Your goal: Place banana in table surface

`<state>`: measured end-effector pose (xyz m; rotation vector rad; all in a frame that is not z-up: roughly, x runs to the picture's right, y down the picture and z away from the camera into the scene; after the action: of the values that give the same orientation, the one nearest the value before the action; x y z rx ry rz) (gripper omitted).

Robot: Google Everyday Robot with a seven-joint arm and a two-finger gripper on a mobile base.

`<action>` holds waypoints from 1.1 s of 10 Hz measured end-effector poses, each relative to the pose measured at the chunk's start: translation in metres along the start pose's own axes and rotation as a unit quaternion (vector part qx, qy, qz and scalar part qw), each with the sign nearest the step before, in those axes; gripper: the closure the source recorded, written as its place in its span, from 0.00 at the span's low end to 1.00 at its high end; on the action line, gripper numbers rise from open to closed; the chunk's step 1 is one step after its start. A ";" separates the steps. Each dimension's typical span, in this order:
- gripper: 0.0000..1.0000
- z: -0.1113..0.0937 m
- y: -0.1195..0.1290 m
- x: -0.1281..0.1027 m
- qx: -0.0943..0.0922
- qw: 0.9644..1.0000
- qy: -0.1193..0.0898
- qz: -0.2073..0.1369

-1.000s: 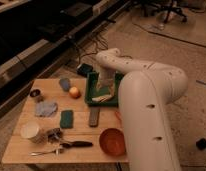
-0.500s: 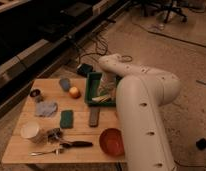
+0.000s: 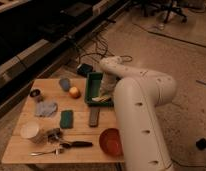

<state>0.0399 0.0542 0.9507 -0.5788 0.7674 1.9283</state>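
Observation:
The banana [image 3: 100, 99], pale cream-yellow and slightly curved, lies at the near end of the dark green tray [image 3: 92, 80], which sits on the right part of the table surface [image 3: 26, 149]. My white arm comes in from the lower right and bends down over the tray. Its gripper [image 3: 107, 90] hangs at the tray's right side, just above and beside the banana, and the wrist housing hides most of it. I cannot tell whether it touches the banana.
Left of the tray sit a round orange fruit [image 3: 74, 92], a grey-blue lump [image 3: 64, 83], a small can [image 3: 36, 94], a blue cloth [image 3: 46, 108] and a green sponge [image 3: 66, 119]. Nearer me are a dark bar [image 3: 94, 116], a red bowl [image 3: 111, 141], a white cup [image 3: 30, 130] and utensils [image 3: 71, 145].
The arm's wrist end has dropped a little lower over the tray's right side. The things on the table have not moved.

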 end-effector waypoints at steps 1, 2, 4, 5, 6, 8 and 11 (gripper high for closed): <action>0.35 0.002 -0.001 -0.001 0.001 1.000 -0.001 0.002; 0.35 0.003 -0.002 -0.001 0.001 1.000 0.000 0.003; 0.35 0.009 -0.004 -0.003 0.000 1.000 -0.002 0.004; 0.35 0.011 -0.006 -0.003 -0.002 1.000 -0.005 0.003; 0.35 0.012 -0.007 -0.003 -0.004 1.000 -0.010 0.000; 0.35 0.015 -0.008 -0.003 0.000 1.000 -0.023 -0.008; 0.60 0.014 -0.007 -0.004 0.002 1.000 -0.027 -0.012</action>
<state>0.0468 0.0648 0.9611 -0.5291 0.7270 1.9129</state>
